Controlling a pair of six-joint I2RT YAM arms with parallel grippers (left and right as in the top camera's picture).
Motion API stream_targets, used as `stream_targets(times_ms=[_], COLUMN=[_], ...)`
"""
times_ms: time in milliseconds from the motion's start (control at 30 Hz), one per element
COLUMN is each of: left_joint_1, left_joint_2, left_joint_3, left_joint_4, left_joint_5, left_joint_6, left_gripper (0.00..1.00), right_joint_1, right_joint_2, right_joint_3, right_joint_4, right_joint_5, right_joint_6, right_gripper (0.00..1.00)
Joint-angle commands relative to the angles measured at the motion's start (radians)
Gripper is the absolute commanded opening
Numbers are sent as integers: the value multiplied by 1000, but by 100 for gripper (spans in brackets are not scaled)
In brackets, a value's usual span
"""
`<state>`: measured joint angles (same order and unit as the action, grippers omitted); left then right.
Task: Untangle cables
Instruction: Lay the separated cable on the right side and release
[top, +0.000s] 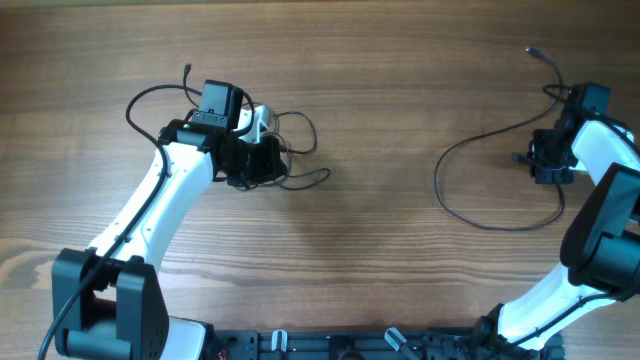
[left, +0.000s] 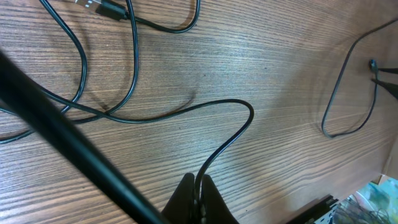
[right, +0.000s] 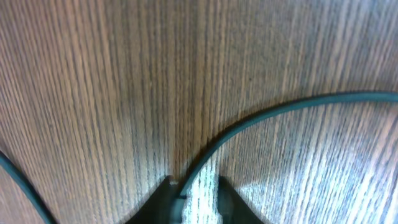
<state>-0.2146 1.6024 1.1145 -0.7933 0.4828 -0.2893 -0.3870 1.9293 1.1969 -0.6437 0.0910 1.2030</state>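
A loose bundle of thin black cables (top: 300, 140) lies left of centre, beside my left gripper (top: 262, 162). In the left wrist view my left gripper (left: 198, 185) is shut on one thin cable (left: 244, 127), which bends up and runs left into several crossing strands (left: 134, 74) with a plug end (left: 109, 9). A separate long cable (top: 445, 165) curves across the right side, with a plug end at the far right (top: 530, 50). My right gripper (top: 548, 165) sits on that cable. In the right wrist view its fingers (right: 198, 186) are slightly apart, with the cable (right: 280, 109) lying between them.
A thick black arm cable (left: 68, 137) crosses the left wrist view diagonally. The right cable's loop (left: 348, 93) shows far off in that view. The wooden table (top: 380, 100) spreads between the two arms. The arm bases stand at the front edge (top: 330, 345).
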Motion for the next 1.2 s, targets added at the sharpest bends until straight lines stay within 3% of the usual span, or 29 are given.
stream_targets(times_ms=[0,500,567,733,833,967,1067,1167], left_joint_1=[-4,-4,-4,-4,-4,-4,-4,-4], left_joint_2=[-12,-12,-12,-12,-12,-12,-12,-12], left_joint_3=[-2,-2,-2,-2,-2,-2,-2,-2], left_joint_4=[-1,-9,-8,-9,-9,-9,-8,-8], left_joint_5=[-5,-5,-5,-5,-5,-5,-5,-5], left_joint_6=[-10,-10,-10,-10,-10,-10,-10,-10], left_gripper=[4,4,5,5,5,5,5,5], right_joint_1=[8,8,8,8,8,8,2,-14], right_joint_2=[18,18,18,18,18,17,8,8], right_joint_3=[-13,-13,-27,-98,-98,-32,138,389], right_joint_4=[-9,100,77,90,108,217,143,56], right_joint_5=[21,31,29,29,20,-93,-134,-134], right_joint_6=[-26,5,2,4,-8,-411,-669,-867], right_gripper=[33,32,24,20,7,4,5,16])
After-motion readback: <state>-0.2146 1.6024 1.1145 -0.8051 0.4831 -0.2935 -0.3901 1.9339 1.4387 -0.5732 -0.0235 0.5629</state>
